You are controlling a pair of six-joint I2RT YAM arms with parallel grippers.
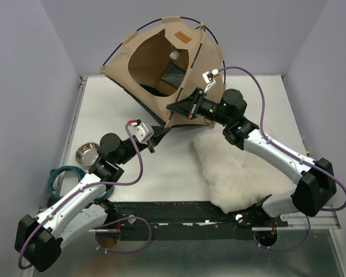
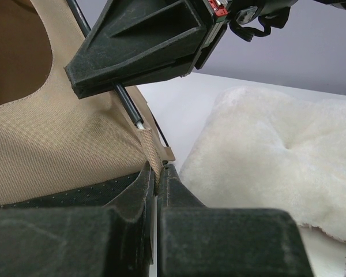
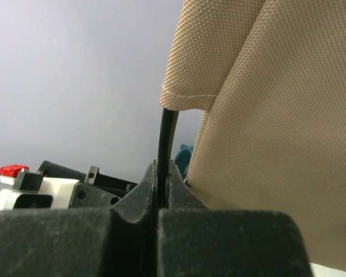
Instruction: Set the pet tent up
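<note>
While the tent stands half-raised at the worktop's far middle, opening toward the arms, step in hand, as judged: pole seating. Left jaws: pinched shut on the tent's near corner tab. Right jaws: clamped on a black pole just above it. Next move likely calls for steering the pole tip into the tab. Both arms: reaching forward, raised, converging. Cushion: beside.

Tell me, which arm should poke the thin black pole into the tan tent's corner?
Probably the right. The right gripper is shut on the thin black pole, whose tip sits just above the tan fabric tent's corner pocket. The left gripper only pinches that pocket steady.
</note>
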